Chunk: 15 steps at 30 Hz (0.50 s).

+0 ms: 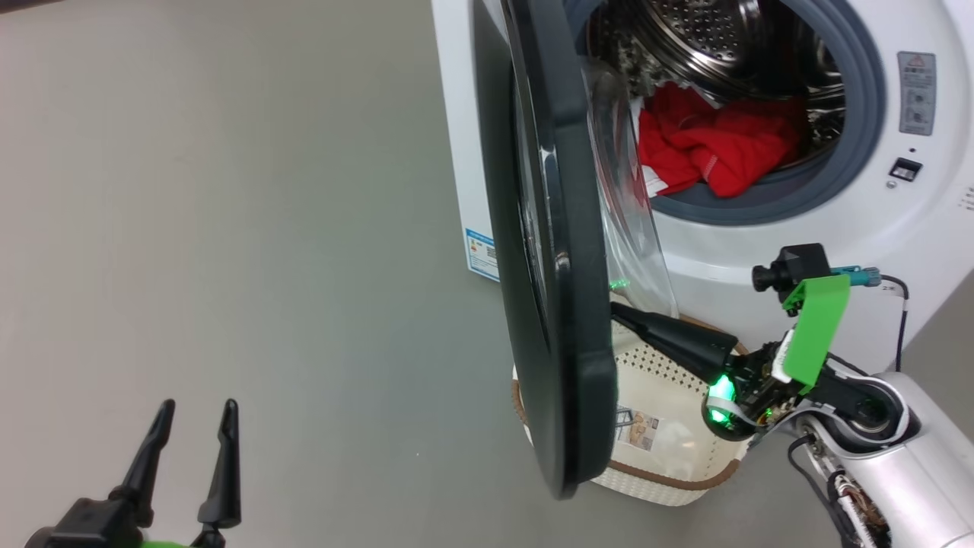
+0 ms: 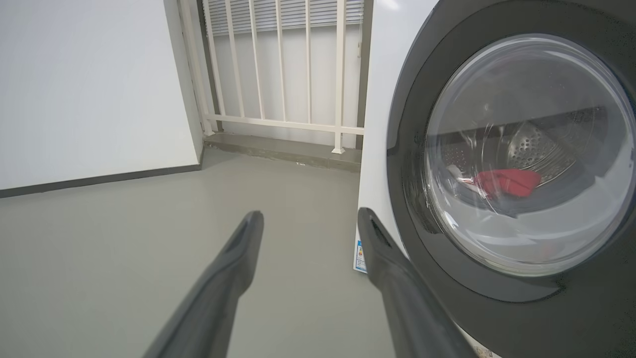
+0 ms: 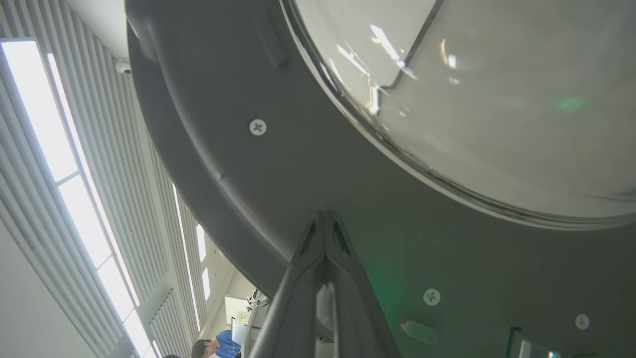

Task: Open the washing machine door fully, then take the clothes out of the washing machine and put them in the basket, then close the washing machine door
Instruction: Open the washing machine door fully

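At the lower left of the head view the left gripper (image 1: 198, 407) hovers over bare grey floor, its two dark fingers apart and holding nothing; its own wrist view shows the left gripper (image 2: 310, 216) pointing across open floor toward the white railing. At the lower right, the right gripper (image 1: 618, 309) has its two fingers pressed together on nothing. In the right wrist view the right gripper (image 3: 325, 217) has its tips at the grey inner face of the washing machine door (image 3: 298, 174), just under the glass bowl; whether they touch it cannot be told. Three cross-head screws show on that face. The one door (image 1: 563, 304), glossy black and round, stands swung out in the middle of the frame, seen nearly edge-on. Low behind it sits the one basket (image 1: 647, 361), cream, perforated, with a brown rim. A sticker (image 1: 638, 428) lies on its base, its print too small to read. Beyond is the white washing machine (image 1: 761, 251), with a blue label (image 1: 481, 253) on its left side and a grey warning label (image 1: 916, 93) at the upper right, neither readable. Inside the steel drum (image 1: 708, 38), ringed by a grey-blue gasket (image 1: 860, 152), lie the clothes (image 1: 715, 152) in one bright red heap with white trim. How many garments there are cannot be told.
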Tool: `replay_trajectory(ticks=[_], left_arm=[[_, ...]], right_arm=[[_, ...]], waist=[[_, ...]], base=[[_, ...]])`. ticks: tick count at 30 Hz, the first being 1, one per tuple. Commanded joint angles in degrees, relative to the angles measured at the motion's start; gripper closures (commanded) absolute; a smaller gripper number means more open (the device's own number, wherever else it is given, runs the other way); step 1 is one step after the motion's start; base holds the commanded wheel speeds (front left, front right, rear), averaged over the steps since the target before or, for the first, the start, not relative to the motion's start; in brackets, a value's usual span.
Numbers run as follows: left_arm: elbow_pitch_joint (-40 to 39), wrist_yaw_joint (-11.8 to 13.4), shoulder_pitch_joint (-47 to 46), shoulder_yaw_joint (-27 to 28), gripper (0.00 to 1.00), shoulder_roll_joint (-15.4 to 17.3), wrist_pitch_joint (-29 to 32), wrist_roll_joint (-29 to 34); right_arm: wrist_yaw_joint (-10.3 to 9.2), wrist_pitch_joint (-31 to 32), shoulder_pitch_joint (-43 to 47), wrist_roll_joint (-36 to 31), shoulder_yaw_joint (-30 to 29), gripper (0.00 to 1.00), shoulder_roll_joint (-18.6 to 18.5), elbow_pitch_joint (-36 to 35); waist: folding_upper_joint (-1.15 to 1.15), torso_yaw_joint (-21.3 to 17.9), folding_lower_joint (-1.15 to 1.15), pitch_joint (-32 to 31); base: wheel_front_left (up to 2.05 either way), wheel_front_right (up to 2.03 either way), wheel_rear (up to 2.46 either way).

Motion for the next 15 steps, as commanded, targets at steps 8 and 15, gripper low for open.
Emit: replay_trajectory(ticks=[8, 15], left_arm=[[-1.94, -0.18, -0.14, 3.92, 0.0, 0.76, -0.46, -0.54], [-2.97, -0.18, 0.43, 5.08, 0.0, 0.01, -0.46, -0.28]], right_arm=[[0.1, 0.66, -2.81, -3.1, 1.94, 1.0, 3.83, 0.3], [0.1, 1.27, -6.22, -5.67, 2.77, 1.0, 7.4, 4.06]], waist=[[0.0, 1.36, 0.0, 0.48], [0.0, 1.69, 0.0, 1.03]], base=[[0.0, 0.0, 0.0], [0.0, 0.0, 0.0]])
